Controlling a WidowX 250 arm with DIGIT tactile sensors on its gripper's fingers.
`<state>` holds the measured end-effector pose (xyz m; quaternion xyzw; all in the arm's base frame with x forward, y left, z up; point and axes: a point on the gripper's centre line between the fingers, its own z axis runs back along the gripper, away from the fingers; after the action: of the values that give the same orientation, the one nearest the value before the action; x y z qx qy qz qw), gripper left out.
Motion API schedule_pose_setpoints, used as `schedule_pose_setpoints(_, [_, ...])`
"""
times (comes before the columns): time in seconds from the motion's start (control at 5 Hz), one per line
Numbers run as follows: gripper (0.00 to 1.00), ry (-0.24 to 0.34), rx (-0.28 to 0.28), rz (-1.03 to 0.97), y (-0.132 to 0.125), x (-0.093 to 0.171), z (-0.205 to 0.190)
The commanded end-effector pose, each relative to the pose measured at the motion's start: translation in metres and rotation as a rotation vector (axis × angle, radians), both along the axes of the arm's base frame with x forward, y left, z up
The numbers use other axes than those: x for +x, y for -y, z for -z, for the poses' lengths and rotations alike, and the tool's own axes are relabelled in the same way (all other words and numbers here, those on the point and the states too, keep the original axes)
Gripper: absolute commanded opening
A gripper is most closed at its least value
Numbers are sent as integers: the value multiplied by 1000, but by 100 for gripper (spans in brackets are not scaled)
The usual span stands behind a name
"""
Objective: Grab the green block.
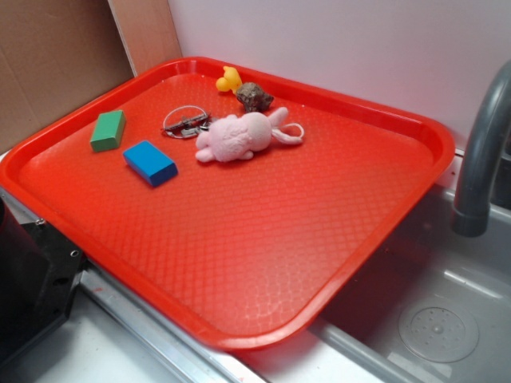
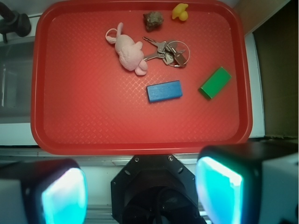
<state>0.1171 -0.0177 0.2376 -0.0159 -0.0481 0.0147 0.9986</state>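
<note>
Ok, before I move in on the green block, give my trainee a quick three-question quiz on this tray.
1. True or false: the green block touches the blue block.
2. Which item lies between the pink plush bunny and the green block in the wrist view? A) the keys B) the brown rock C) the yellow duck
3. Fill in: the gripper has its jaws ____, and they hold nothing.

Key:
1. False; bare red tray shows between them.
2. A.
3. Open; they are off the tray, near its edge.
</note>
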Motion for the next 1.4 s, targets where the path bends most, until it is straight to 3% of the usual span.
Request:
schedule_pose_setpoints(0.0, [100,0,0,0,0,0,0])
schedule_pose_setpoints(0.2, [100,-80,122,-245,-45,20,50])
schedule_pose_setpoints(0.4, [100,-137,170,-493,-98,19,98])
schedule_pose_setpoints(0.6, [100,-91,159,-672,-127,24,148])
schedule_pose_setpoints(0.8, [100,-17,140,-769,-137,31,184])
schedule_pose_setpoints(1.0, [100,-47,202,-664,-140,47,209])
schedule_pose_setpoints(1.2, [100,-62,227,-593,-140,60,224])
